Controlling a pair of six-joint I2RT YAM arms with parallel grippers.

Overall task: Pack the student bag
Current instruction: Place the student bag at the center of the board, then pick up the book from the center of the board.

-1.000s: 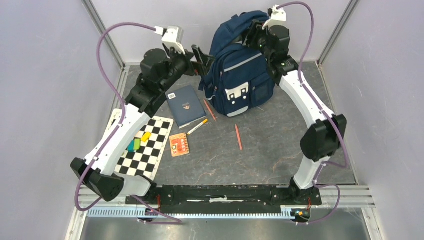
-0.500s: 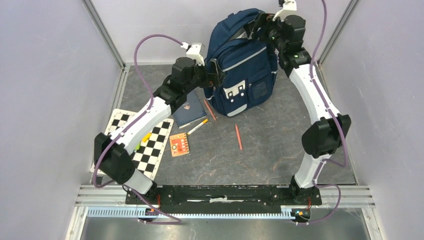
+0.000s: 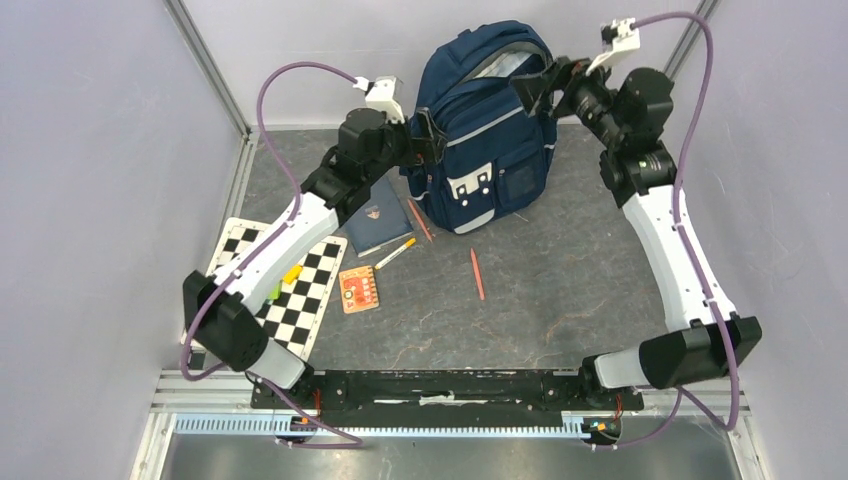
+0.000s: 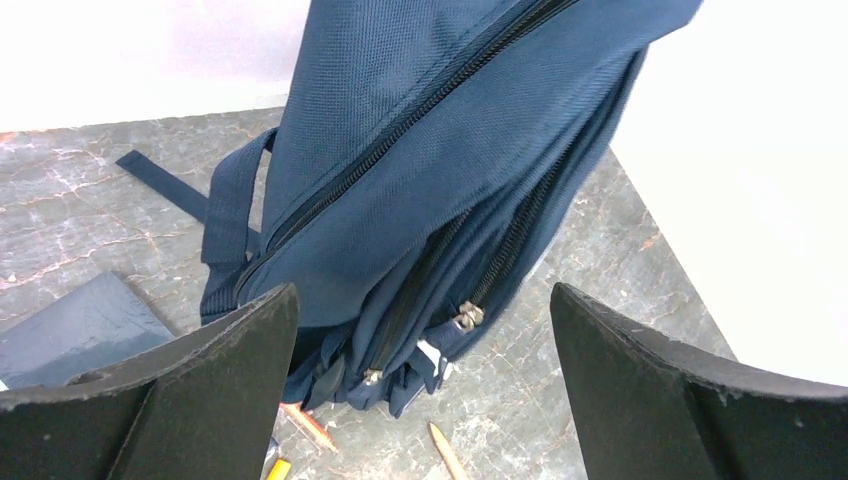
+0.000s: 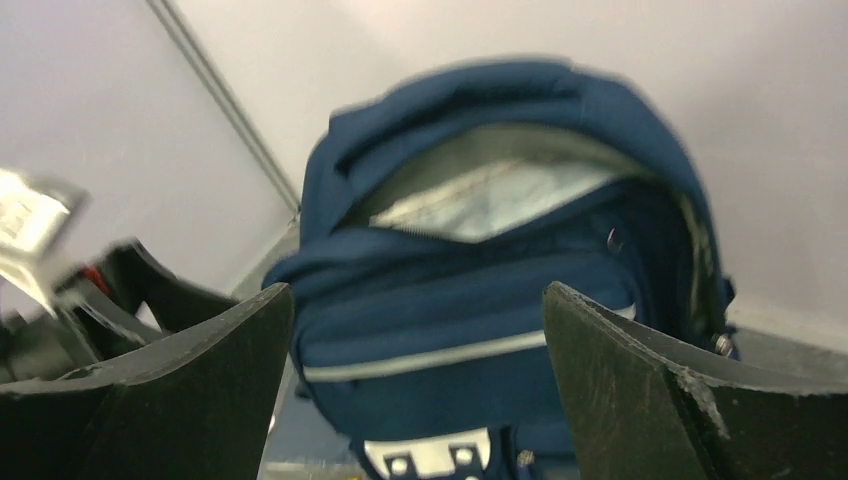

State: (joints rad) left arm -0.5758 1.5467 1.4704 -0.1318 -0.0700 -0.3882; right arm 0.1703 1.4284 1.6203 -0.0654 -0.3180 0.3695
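The student bag (image 3: pixel 485 120) is found upright at the middle of the table's (image 3: pixel 570 290) far edge, close to the back wall. Its main compartment is unzipped and the pale lining is exposed at the top (best seen from the right wrist).

The left gripper (image 4: pixel 422 300) is set against the bag's left side and the right gripper (image 5: pixel 417 290) near its upper right. Both are spread wide and nothing is held by either.

A navy notebook (image 3: pixel 372 212), two red pencils (image 3: pixel 477 274), a yellow pen (image 3: pixel 395 253) and an orange card (image 3: pixel 359 289) are noted unpacked in front of the bag. A chequered board (image 3: pixel 300 320) lies towards the left edge.

The step in hand is judged to be readying the opening. Next, the mouth would need to be kept apart while the notebook is fetched.
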